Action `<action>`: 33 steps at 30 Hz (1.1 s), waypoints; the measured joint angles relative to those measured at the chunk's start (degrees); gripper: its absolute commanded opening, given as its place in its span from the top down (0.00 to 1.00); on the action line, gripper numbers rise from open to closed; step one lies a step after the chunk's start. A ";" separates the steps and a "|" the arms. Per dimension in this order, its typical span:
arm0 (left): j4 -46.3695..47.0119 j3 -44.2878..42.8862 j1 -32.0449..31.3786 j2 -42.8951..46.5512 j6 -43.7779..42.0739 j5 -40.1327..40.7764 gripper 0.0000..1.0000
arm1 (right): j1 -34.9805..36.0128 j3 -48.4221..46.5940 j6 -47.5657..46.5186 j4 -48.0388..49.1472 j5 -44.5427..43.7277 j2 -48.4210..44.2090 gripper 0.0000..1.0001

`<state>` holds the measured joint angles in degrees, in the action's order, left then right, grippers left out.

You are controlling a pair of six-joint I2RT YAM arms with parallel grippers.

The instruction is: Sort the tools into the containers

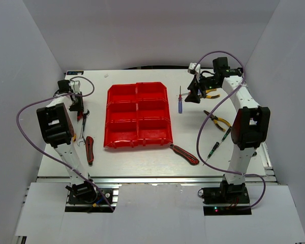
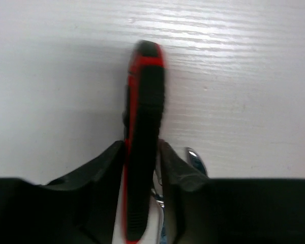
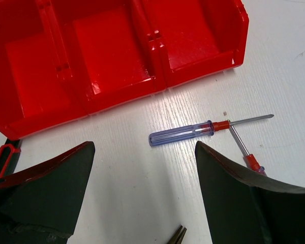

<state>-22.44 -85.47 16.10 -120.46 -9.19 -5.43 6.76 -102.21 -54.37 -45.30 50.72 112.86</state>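
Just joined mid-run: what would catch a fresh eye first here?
The red bin block sits in the middle of the table with every visible compartment empty. Far left, the left gripper is closed around a red-black handle; right of the bins, the right gripper hangs open above the blue screwdriver.

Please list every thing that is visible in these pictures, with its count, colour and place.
bins: six, red, joined block, table centre
blue screwdriver: one, blue handle, right of bins
red-collared screwdriver: one, silver shaft, beside the blue one, handle hidden
yellow-handled pliers: one, yellow, far right
yellow-black tool: one, partly hidden under right arm
green-black screwdrivers: two, right near side
red-black-handled tools: three; before bins, left side, in left gripper
silver wrench: one, left side
table: one, white
left gripper: shut on one red-black-handled tool
right gripper: open, facing blue screwdriver
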 measured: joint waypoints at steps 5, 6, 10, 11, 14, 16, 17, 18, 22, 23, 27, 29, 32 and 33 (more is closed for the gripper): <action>-1.03 -0.81 0.35 -0.22 1.49 0.15 0.71 | -0.02 0.90 0.02 0.00 0.00 -0.42 0.14; -1.31 -0.94 0.37 -0.24 1.79 0.26 0.72 | -0.02 0.92 0.02 -0.02 0.02 -0.44 0.14; -2.67 -1.62 0.57 -0.24 3.56 0.00 0.76 | -0.02 1.01 0.15 0.04 0.02 -0.44 0.14; -2.91 -1.68 0.61 -0.26 4.13 -0.17 0.77 | -0.02 1.03 0.17 0.04 0.02 -0.44 0.14; -3.78 -2.05 0.72 -0.26 6.58 -1.36 0.78 | -0.02 1.14 0.20 0.07 0.02 -0.44 0.14; -4.13 -2.56 0.74 -0.24 8.31 -2.38 0.78 | -0.02 1.18 0.24 0.09 0.04 -0.46 0.14; -4.13 -2.75 0.74 -0.22 9.16 -2.95 0.78 | -0.02 1.22 0.24 0.11 0.02 -0.50 0.14; -4.13 -2.89 0.74 -0.17 9.88 -3.43 0.78 | -0.02 1.31 0.26 0.20 0.04 -0.55 0.14; -4.15 -3.13 0.72 0.20 12.50 -5.27 0.79 | -0.02 1.64 0.44 0.37 0.28 -0.74 0.14; -4.17 -3.13 0.70 0.26 12.96 -5.77 0.80 | -0.02 1.64 0.46 0.39 0.35 -0.74 0.14; -4.42 -3.58 0.70 0.37 16.63 -9.68 0.84 | -0.02 1.64 0.76 0.42 0.48 -0.74 0.14; -4.55 -4.46 0.66 0.37 19.71 -13.05 0.85 | -0.02 1.64 1.03 0.44 0.48 -0.74 0.14; -3.65 -5.66 0.26 0.68 25.57 -18.12 0.85 | -0.07 1.66 1.42 0.46 0.61 -0.74 0.14; -2.95 -5.66 -0.02 1.03 27.58 -19.76 0.85 | -0.07 1.68 1.46 0.50 0.68 -0.74 0.14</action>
<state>-25.39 -91.13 16.08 -119.44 18.39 -25.19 6.70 -100.53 -52.90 -44.80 51.40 112.12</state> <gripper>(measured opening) 0.327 0.862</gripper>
